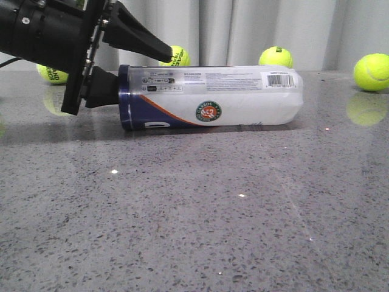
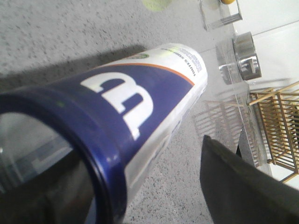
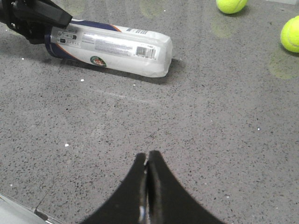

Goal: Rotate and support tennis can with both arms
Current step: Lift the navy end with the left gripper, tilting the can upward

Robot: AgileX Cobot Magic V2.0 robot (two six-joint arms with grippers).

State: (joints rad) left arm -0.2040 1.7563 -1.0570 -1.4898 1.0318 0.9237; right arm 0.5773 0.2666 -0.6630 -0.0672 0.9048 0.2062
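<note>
The tennis can point(image 1: 209, 97) is laid on its side on the table point(image 1: 182, 213), upper centre of the frame. Its navy rim is straddled by the spread left gripper point(image 1: 115, 61). The right gripper point(image 3: 147, 186) is pressed together, well apart.

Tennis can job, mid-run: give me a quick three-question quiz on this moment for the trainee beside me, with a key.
1. True or false: the tennis can stands upright on the table.
2. Which gripper is at the can's navy open end? A) left gripper B) right gripper
3. Fill in: the right gripper's fingers are pressed ____, with nothing between them.

Key:
1. False; it lies on its side.
2. A; one finger passes over the rim, the other goes into the mouth.
3. together; it hangs over bare table, away from the can.
</note>
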